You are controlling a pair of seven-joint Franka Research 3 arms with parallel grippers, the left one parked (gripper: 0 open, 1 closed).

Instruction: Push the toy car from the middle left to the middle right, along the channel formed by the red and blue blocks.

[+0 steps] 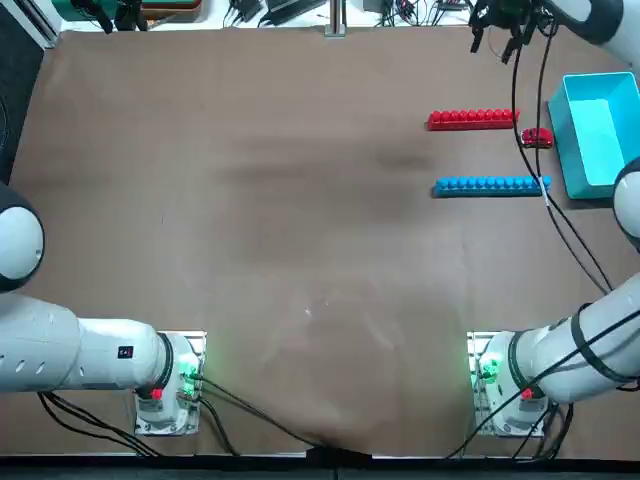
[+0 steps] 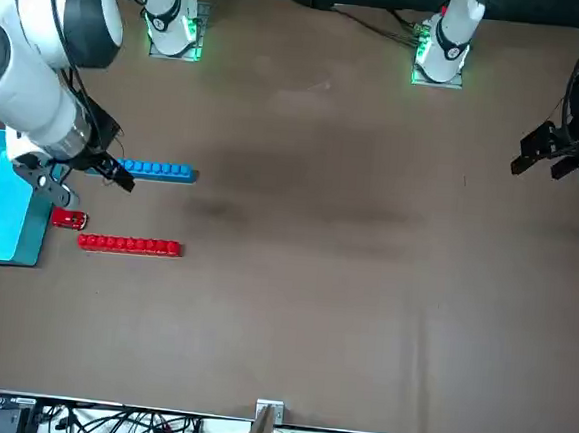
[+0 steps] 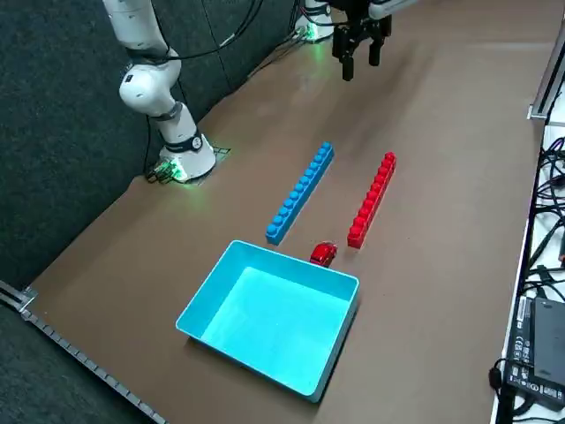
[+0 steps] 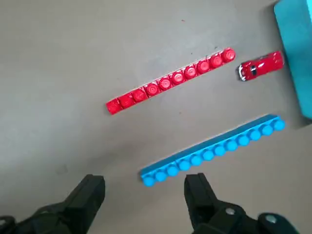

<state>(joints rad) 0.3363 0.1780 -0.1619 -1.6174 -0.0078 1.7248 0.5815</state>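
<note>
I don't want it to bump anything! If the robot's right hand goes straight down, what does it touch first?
Probably the bare brown table, just beside the long blue studded bar. The open right hand looks raised; depth is unclear.

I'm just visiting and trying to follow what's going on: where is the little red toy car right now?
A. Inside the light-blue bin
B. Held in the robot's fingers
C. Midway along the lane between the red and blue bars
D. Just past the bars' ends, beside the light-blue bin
D. The toy car sits on the table past the end of the red bar, near the bin; the right gripper is open and empty.
</note>
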